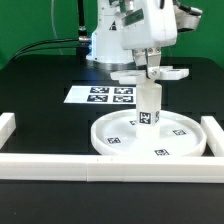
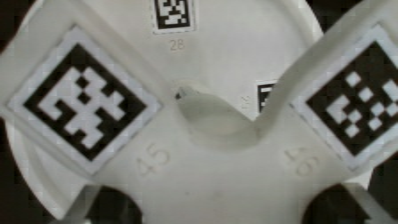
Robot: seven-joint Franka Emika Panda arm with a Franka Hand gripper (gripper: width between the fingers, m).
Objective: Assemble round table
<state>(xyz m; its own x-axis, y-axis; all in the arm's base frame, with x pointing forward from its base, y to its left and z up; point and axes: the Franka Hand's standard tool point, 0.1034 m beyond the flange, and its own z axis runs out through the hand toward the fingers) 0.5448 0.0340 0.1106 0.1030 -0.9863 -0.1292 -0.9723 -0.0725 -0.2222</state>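
While its claw [image 1: 150,66] clamps the base [image 1: 170,72], the arm [image 1: 132,30] points downward.

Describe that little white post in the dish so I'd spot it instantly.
On the black table, find the large round disc lying in the corner of the white rails. From its middle rises a short cylindrical leg with a black-and-white tag on its side. It alone stands upright in the disc, capped by the cross-shaped base in the claw.
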